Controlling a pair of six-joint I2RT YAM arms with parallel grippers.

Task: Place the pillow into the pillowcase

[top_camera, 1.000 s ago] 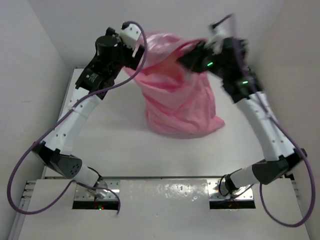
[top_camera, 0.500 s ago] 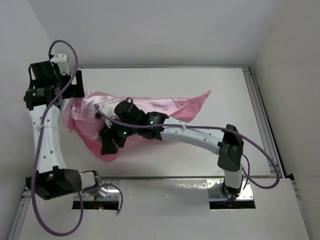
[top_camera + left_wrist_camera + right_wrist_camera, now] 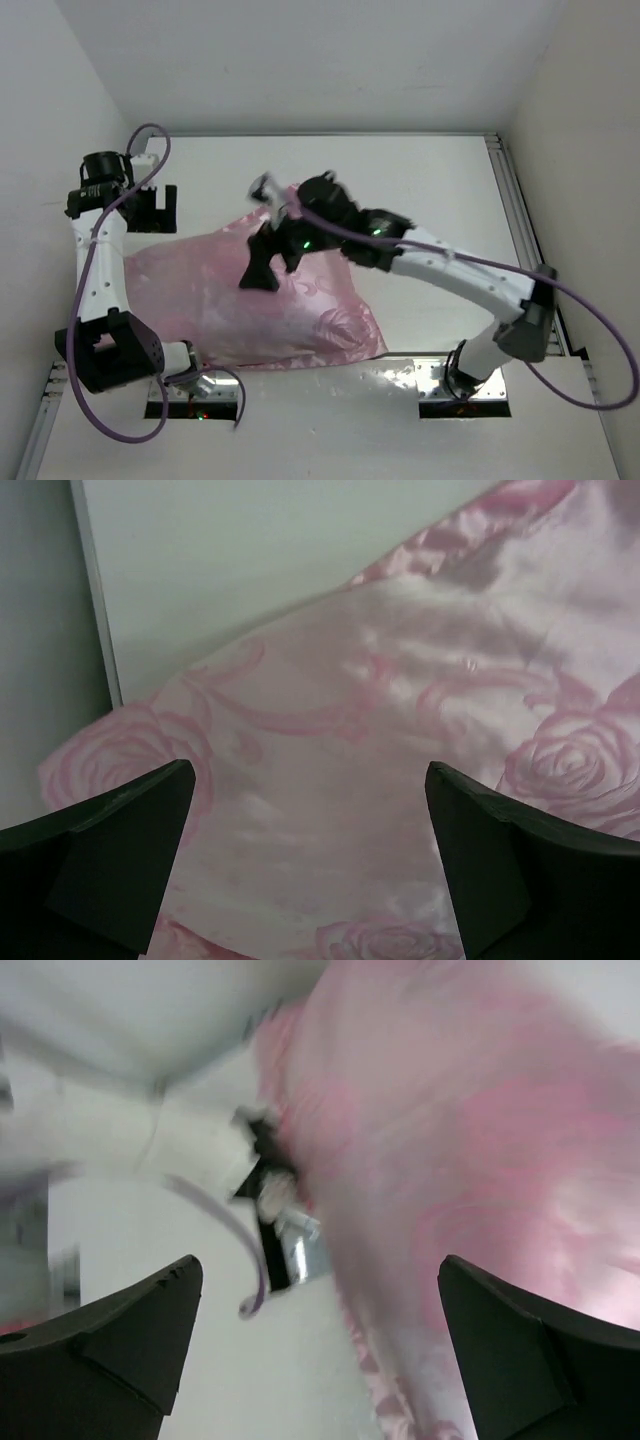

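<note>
At the far left the left gripper hangs over the far left corner of the pillowcase. Its wrist view shows the jaws spread wide with nothing between them but pink satin below. The pillowcase lies across the near left part of the table, from under that gripper to a corner close to the near edge. It looks flat rather than swollen. No cream pillow shows in any view, so I judge it is probably out of view, not inside the sack, though that cannot be confirmed, and I cannot tell which edge is the open mouth. The satin is thin, glossy and limp. It should weigh almost nothing, slide readily between hard fingers and bunch up instead of pushing. A pinch on a flat stretch would likely slip, so a seamed corner or the hemmed edge, with a fold gathered between the jaws, seems the safer hold. The cushion should be light, soft and bulky, giving way when squeezed, and once it is inside, a corner pinched through the cloth would take both layers together. Further right, the right gripper reaches across over the middle of the far edge of the sack. Its own blurred view shows the jaws wide apart and empty, with satin to their right.
</note>
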